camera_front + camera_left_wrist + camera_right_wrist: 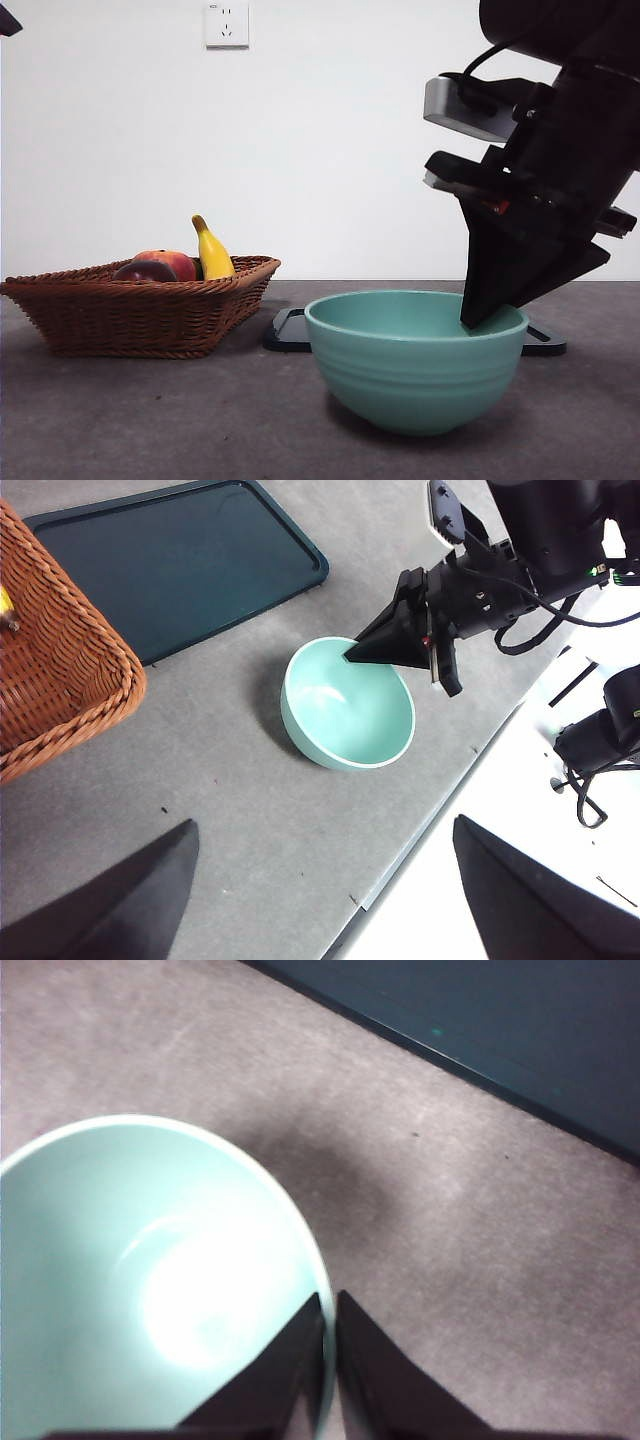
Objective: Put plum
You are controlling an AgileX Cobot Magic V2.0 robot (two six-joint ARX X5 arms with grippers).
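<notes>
Front camera sits low, level across the surface [150, 420]. Left wrist looks down from afar, right wrist close; all share the bowl [415, 360].

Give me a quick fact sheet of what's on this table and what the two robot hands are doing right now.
bowl: teal bowl, nothing inside
right gripper: jaws pinched on the bowl's rim, one inside, one outside
left gripper: open, raised above the table, holding nothing
basket: wicker basket, apart from the bowl
plum: in the basket, beside apple and banana
tray: dark tray behind the bowl
</notes>
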